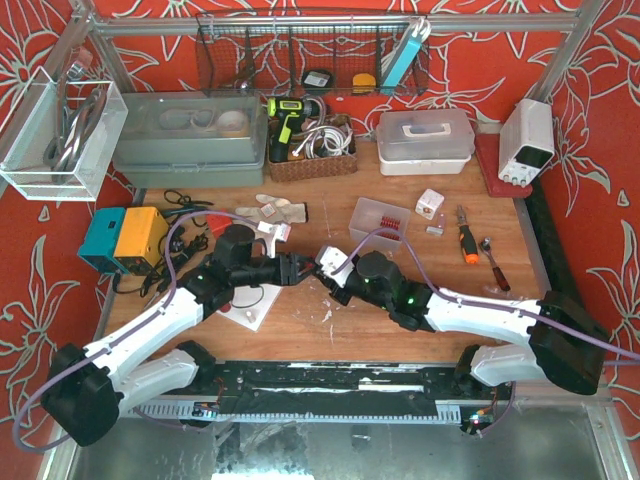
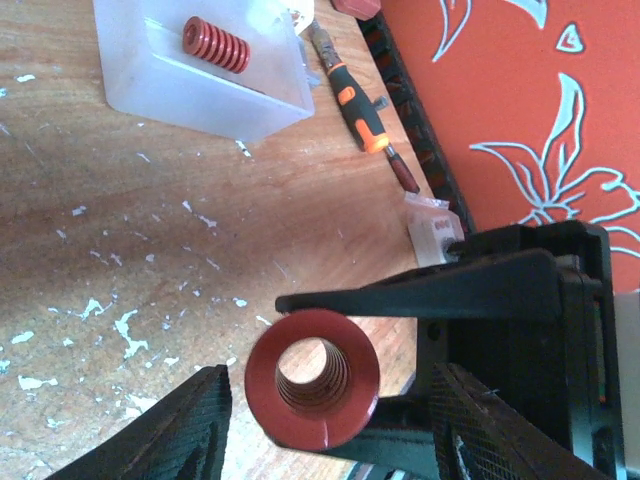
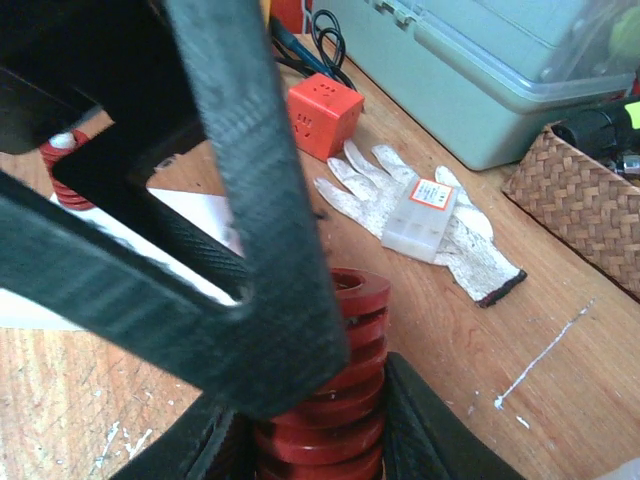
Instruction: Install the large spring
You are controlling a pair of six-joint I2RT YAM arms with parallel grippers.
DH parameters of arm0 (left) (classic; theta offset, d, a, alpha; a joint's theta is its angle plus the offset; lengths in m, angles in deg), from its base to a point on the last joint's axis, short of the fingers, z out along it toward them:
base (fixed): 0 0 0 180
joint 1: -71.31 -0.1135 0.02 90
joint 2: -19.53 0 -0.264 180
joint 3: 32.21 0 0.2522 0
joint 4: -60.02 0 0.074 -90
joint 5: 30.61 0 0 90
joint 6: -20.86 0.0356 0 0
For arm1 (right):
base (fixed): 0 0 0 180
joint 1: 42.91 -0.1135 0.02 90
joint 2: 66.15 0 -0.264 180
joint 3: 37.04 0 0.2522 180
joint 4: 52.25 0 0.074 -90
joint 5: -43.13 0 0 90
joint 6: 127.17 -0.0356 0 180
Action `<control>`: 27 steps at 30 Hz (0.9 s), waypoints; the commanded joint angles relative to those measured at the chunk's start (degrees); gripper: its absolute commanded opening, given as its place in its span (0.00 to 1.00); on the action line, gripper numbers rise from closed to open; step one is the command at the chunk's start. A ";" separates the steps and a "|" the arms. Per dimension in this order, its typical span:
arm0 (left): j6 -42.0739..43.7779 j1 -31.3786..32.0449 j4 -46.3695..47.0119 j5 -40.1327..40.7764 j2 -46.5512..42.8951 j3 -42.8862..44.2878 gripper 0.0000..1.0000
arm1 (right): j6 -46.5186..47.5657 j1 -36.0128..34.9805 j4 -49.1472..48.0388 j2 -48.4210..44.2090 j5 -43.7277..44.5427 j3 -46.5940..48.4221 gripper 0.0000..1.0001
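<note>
At table centre the right gripper (image 1: 322,265) is clamped on the large red coil spring (image 3: 335,410), its fingers pressed against the coils. The left gripper (image 1: 298,268) faces it from 9 o'clock, with its fingers (image 2: 190,430) apart, flanking the spring's open end without touching. Farther back, at 1 o'clock, a clear plastic tray (image 1: 368,215) holds a smaller red spring (image 2: 214,45).

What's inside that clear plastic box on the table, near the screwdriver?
One small red spring lies inside the clear box. The left wrist view cuts off part of the box; from above, a purple cable crosses its near edge.
</note>
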 commanded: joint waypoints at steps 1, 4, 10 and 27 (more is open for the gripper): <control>-0.90 0.24 1.42 0.16 0.83 2.18 0.55 | 0.56 -1.04 -4.02 -1.00 -0.90 -0.60 0.00; -1.55 0.24 2.51 -2.05 3.33 2.26 0.50 | 0.90 -1.60 -4.26 -0.90 0.01 -0.63 0.00; -2.21 0.24 3.00 -3.35 2.91 1.41 0.40 | 1.29 -1.86 -4.26 -0.84 0.43 -0.65 0.00; -2.49 0.15 2.14 6.35 -0.92 -0.16 0.00 | -0.36 -1.96 2.68 -1.13 4.96 2.85 0.62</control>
